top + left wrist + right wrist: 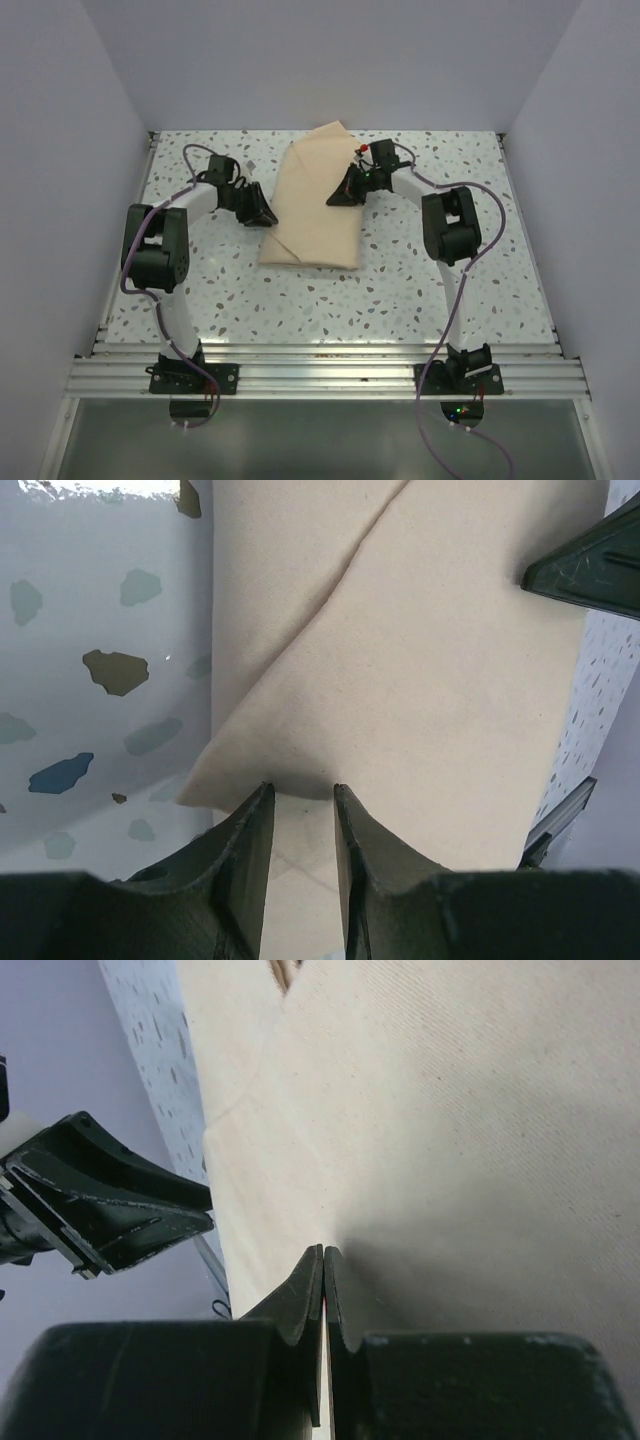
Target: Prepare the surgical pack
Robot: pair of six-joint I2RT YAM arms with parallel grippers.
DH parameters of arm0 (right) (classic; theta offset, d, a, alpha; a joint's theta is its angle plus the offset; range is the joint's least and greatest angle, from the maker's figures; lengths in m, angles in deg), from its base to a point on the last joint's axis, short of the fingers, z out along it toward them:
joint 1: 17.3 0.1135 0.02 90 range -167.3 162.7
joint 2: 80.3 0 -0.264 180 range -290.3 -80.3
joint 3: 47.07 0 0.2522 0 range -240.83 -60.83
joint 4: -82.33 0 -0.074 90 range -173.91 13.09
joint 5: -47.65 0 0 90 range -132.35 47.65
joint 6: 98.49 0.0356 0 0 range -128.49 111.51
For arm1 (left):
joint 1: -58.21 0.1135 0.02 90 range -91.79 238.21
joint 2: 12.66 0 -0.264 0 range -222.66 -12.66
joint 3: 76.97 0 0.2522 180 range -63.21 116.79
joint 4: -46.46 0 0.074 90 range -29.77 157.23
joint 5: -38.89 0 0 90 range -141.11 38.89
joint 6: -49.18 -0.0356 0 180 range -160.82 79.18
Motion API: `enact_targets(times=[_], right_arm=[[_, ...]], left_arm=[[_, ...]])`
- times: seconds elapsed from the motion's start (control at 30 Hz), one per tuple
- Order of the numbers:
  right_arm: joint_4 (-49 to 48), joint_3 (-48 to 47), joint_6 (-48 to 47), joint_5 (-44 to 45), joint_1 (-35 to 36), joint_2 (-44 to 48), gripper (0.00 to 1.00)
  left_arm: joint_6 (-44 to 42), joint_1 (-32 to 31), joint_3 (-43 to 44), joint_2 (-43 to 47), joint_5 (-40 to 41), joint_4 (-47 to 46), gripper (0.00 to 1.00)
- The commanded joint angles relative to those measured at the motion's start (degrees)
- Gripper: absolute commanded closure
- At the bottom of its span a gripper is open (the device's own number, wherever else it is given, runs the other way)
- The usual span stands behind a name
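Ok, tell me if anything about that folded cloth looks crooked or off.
The beige cloth bundle is folded unevenly: a pointed corner sticks out at its far end, and its top flap ends in a diagonal edge instead of a square one. No tear, stain or spill shows.

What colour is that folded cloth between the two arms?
Plain beige cloth, no pattern; the left wrist view shows it best.

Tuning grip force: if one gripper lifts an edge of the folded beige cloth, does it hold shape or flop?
Likely floppy: the cloth lies in soft folds with a diagonal flap, so a lifted edge would probably drape and unfold. Probably light: its layers look thin near the left gripper. The matte weave seems unlikely to slip.
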Motion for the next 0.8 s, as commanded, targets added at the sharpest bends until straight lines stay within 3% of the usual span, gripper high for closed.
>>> enact_targets(times=[0.0,0.2,0.33,0.5,0.63,0.7,0.77], right_arm=[[-0.1,-3.5,-1.0,0.0,0.8,1.4,1.00],[-0.1,-5.2,-0.6,0.9,-1.6,0.1,1.00],[3.7,-9.1,-2.7,1.6,-1.9,-0.7,1.00],[5.3,-9.4,-2.6,4.1,-0.7,-0.1,1.00],[9.2,-10.1,-5.7,9.6,-0.4,0.0,1.00],[8.9,-9.4,-6.3,13.3,-0.4,0.6,1.00],[11.0,-9.9,-7.4,15.9,-0.4,0.1,1.00]], left_arm=[[-0.9,0.4,4.4,0.6,0.0,1.1,0.66],[-1.1,0.4,9.5,0.7,-0.1,0.9,0.62],[-1.2,0.3,9.0,1.6,-3.2,-9.7,0.60],[-1.5,0.0,15.3,-6.7,-4.4,-15.8,0.70],[-0.5,-1.7,16.8,-11.2,-2.8,-21.6,0.71],[-1.0,-2.7,19.9,-14.6,-2.6,-21.1,0.75],[-1.8,-4.5,25.0,-17.0,3.6,-14.1,0.82]])
